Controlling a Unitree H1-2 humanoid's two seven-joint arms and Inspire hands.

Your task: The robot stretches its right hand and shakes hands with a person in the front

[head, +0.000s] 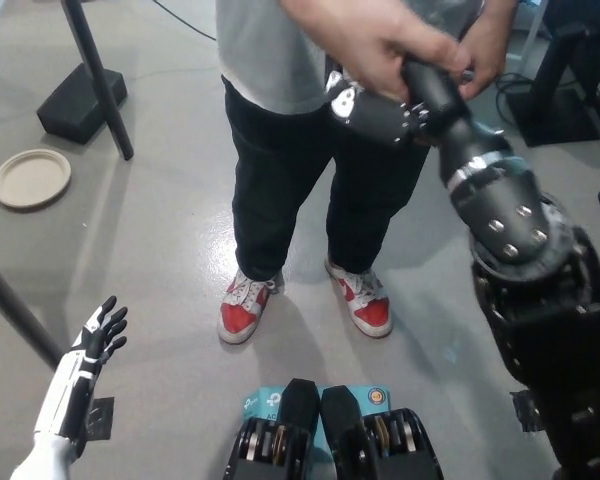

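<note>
A person in a grey shirt (270, 50), black trousers and red-and-white shoes (242, 305) stands in front of me. My black right hand (375, 108) reaches up and forward at the top middle, and the person's hand (380, 45) is wrapped over it in a handshake. My fingers are mostly covered by that grip. The person's other hand (485, 45) hangs at the top right. My white left hand (92, 345) rests low at the lower left, open, with its dark fingers spread and nothing in it.
A round beige plate (30, 178) lies on the grey floor at the left. A black pole stands in front of a black block at the upper left, and another dark bar (15, 310) crosses the left edge. Dark equipment stands (570, 70) fill the upper right.
</note>
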